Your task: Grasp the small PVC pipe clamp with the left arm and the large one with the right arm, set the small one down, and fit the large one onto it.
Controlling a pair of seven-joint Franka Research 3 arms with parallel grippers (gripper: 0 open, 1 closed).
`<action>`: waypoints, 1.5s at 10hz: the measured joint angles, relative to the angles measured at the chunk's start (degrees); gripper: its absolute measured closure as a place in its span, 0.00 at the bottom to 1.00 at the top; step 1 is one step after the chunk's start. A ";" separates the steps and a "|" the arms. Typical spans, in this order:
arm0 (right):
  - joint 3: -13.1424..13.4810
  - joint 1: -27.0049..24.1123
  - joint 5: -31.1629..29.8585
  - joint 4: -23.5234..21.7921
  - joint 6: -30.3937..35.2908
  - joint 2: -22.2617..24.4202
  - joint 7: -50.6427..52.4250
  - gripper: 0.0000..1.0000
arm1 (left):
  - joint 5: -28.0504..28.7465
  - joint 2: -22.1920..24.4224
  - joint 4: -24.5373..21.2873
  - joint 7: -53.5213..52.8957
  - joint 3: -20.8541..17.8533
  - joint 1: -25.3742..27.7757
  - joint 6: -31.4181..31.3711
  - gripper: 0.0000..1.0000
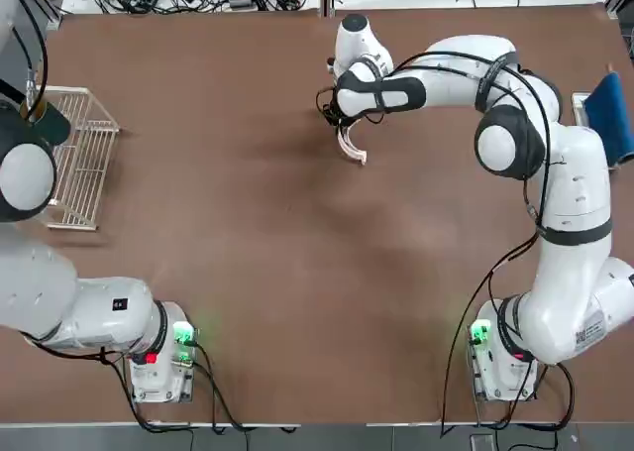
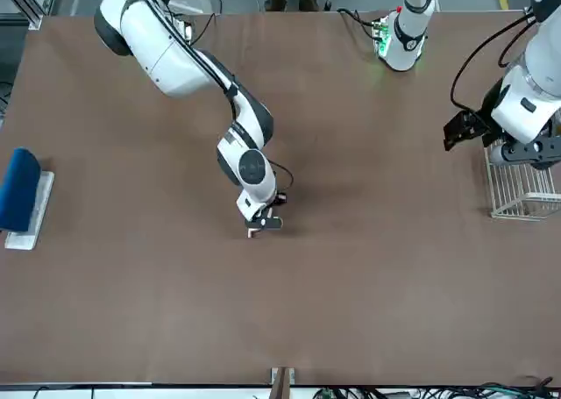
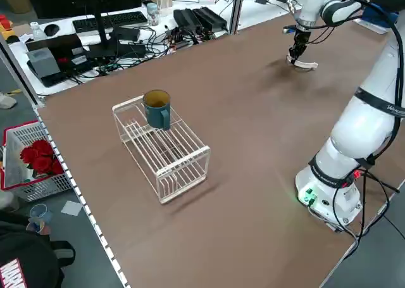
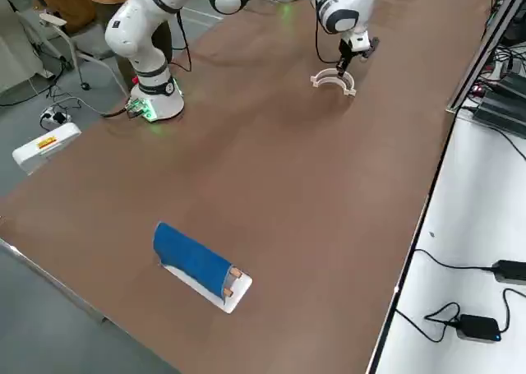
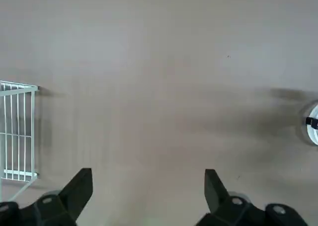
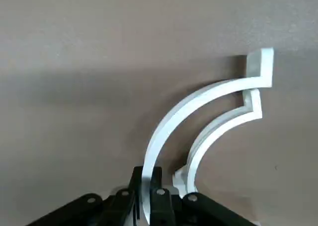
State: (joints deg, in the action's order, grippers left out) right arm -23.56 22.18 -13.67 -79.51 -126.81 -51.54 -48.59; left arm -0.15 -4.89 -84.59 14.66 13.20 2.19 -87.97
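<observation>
My right gripper is shut on the large clamp, a wide white arc, and holds it low over the table past the middle. The small clamp, a tighter white arc, lies nested just inside it. Their end tabs sit close together, and I cannot tell whether they touch. The pair also shows in the right side view. My left gripper stands open and holds nothing. It hovers at the table's left side next to the wire basket.
A white wire basket with a teal mug on top stands at the left edge. A blue roll on a white base lies at the far right. Cables run along the far edge.
</observation>
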 joint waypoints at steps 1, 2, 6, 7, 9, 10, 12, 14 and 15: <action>0.00 0.03 0.00 0.00 0.00 0.00 -0.04 0.91 | 0.00 -0.02 0.00 0.00 0.02 -0.03 0.00 0.00; -0.01 0.07 0.00 -0.01 0.00 0.00 -0.05 0.91 | 0.00 -0.05 0.00 0.00 0.18 -0.15 0.00 0.00; -0.18 0.16 -0.20 -0.01 -0.03 0.00 -0.03 0.91 | -0.01 -0.89 -0.01 1.06 0.89 -1.57 -0.06 0.00; -0.18 0.16 -0.78 0.00 -0.05 0.00 0.01 0.91 | -0.01 -1.05 -0.01 1.42 0.91 -1.78 -0.13 0.00; -0.18 0.15 -2.09 0.04 -0.13 0.00 0.58 0.91 | -0.01 -1.16 -0.01 1.51 0.91 -1.86 -0.17 0.00; -0.20 0.16 -2.21 0.04 -0.15 0.00 0.92 0.91 | -0.01 -1.16 -0.01 1.51 0.91 -1.86 -0.17 0.00; -0.38 0.23 -2.28 0.04 -0.20 0.00 1.30 0.91 | -0.01 -1.16 -0.01 1.52 0.90 -1.86 -0.17 0.00; -0.47 0.57 -2.29 0.04 -0.20 0.00 1.52 0.91 | -0.01 -1.16 -0.01 1.52 0.90 -1.86 -0.18 0.00; -0.49 0.69 -2.29 0.04 -0.20 0.00 1.51 0.90 | -0.01 -1.17 -0.01 1.52 0.90 -1.86 -0.18 0.00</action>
State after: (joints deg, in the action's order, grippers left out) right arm -24.05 22.88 -15.96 -79.47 -127.01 -51.53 -47.07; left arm -0.17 -6.05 -84.59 16.19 14.11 0.33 -88.14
